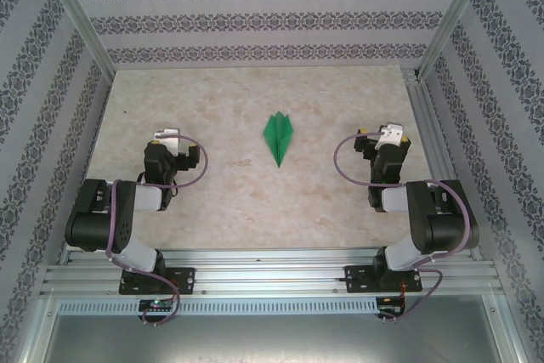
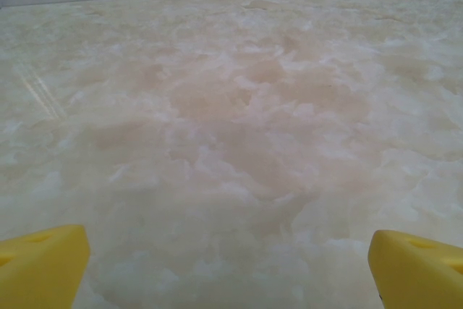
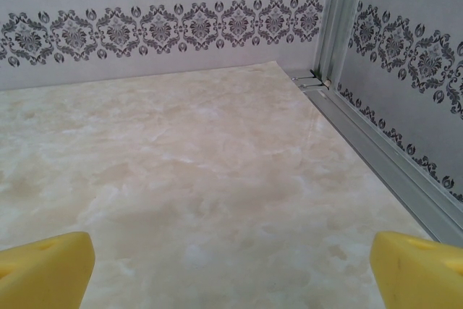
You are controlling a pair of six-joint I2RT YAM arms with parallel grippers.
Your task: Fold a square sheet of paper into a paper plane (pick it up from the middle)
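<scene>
Top external view: a small bright green paper plane (image 1: pixel 279 137) lies flat near the middle of a pale marbled worktop (image 1: pixel 212 99); its long axis runs near to far, with the slim point toward the near edge and the wider wings toward the far side; it sits between the two arms, well apart from each. The left hand (image 1: pixel 168 136) is to the plane's left and the right hand (image 1: pixel 392 133) to its right; both are roughly level with it and touch nothing. Left wrist view: two yellow fingertips (image 2: pixel 42 265) sit at the bottom corners, spread wide, with bare worktop between them. Right wrist view: yellow fingertips (image 3: pixel 45 269) are likewise spread wide and empty, over bare worktop near the metal rail (image 3: pixel 376 157) on the right. By its look, the plane is very light, thin and floppy; a hard squeeze would likely crush its creases, and it may skid on the smooth surface; the best hold is probably a gentle pinch across the centre fold at its middle; either hand would need to travel sideways toward the centre to reach it.
</scene>
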